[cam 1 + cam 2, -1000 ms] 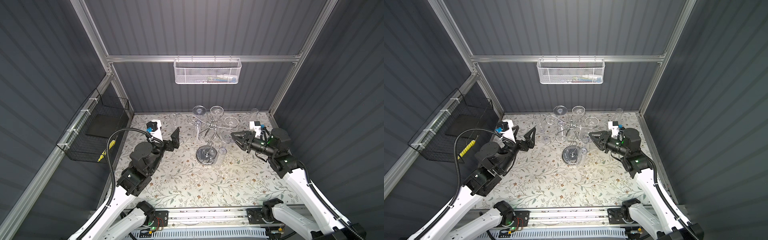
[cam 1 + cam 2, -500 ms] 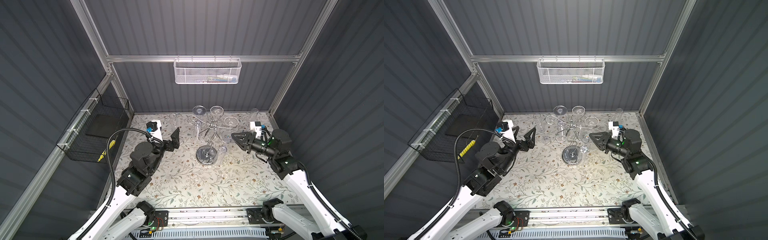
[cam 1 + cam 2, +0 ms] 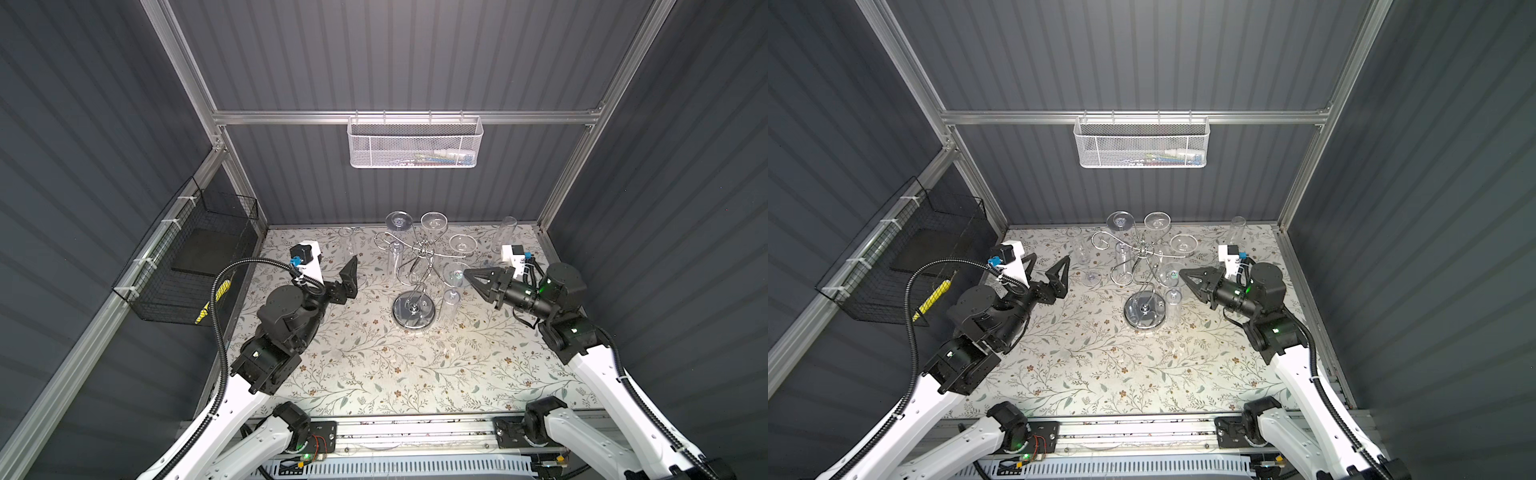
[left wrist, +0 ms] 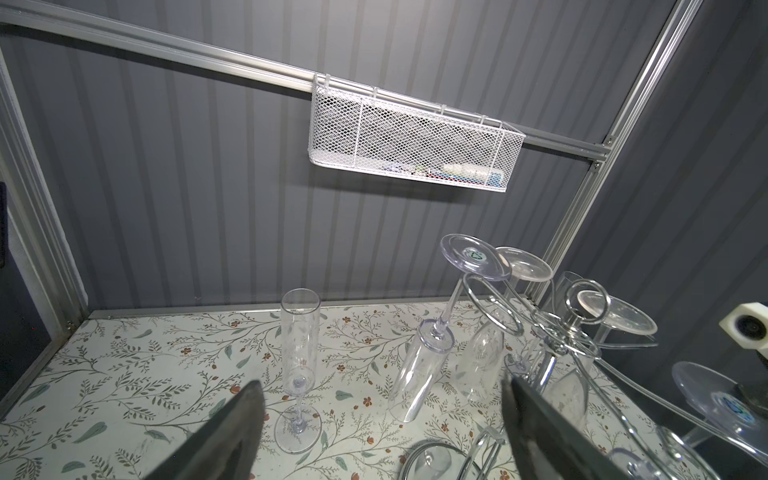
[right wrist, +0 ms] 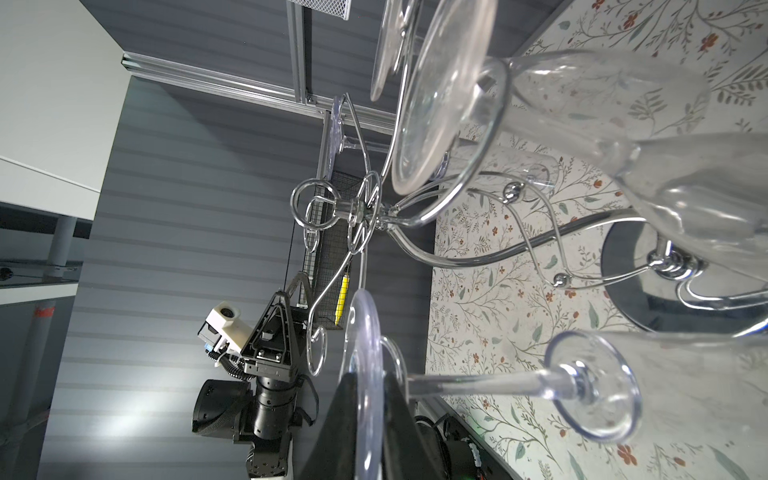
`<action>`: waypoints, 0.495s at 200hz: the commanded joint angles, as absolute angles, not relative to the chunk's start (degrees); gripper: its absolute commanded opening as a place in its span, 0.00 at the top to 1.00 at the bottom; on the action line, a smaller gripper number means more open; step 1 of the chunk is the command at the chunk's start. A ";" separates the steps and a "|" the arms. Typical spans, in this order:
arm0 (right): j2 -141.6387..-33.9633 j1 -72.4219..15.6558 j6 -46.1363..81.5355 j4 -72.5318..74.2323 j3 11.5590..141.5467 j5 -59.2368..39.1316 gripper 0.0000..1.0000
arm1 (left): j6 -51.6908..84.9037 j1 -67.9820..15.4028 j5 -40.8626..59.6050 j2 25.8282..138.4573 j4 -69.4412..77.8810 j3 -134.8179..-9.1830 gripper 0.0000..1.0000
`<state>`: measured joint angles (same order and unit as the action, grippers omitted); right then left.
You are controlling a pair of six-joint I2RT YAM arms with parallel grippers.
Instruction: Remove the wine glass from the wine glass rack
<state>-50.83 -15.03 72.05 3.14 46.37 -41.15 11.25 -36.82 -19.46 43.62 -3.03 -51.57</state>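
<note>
One wine glass (image 5: pixel 478 384) hangs, foot pinched in the right hand (image 5: pixel 368 382)

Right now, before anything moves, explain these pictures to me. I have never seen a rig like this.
Two robot arms stand at a floral table, each ending in a two-fingered gripper. Two pictures look down from overhead; the other two come from cameras on the arms' wrists. On the table stands a chrome wine glass rack with glasses hanging upside down by their feet, and an upright flute beside it. The right gripper is shut on the round foot of one hanging wine glass. The left gripper is open and holds nothing.
</note>
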 commanded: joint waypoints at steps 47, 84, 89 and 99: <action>-49.75 -15.29 75.40 9.39 43.96 -40.86 1.00 | 12.74 -37.15 -18.77 43.41 -3.52 -52.78 0.09; -48.70 -15.29 79.11 12.84 43.07 -39.79 1.00 | 12.92 -37.09 -18.64 43.37 -3.58 -52.87 0.10; -48.61 -15.29 79.59 13.11 43.07 -39.75 1.00 | 12.94 -37.16 -18.69 43.33 -3.60 -52.82 0.09; -48.35 -15.29 80.58 13.44 43.07 -39.55 1.00 | 12.91 -37.11 -18.70 43.33 -3.60 -52.87 0.09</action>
<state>-49.84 -15.11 77.84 9.23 43.42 -40.16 12.32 -36.82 -19.42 43.62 -3.03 -51.57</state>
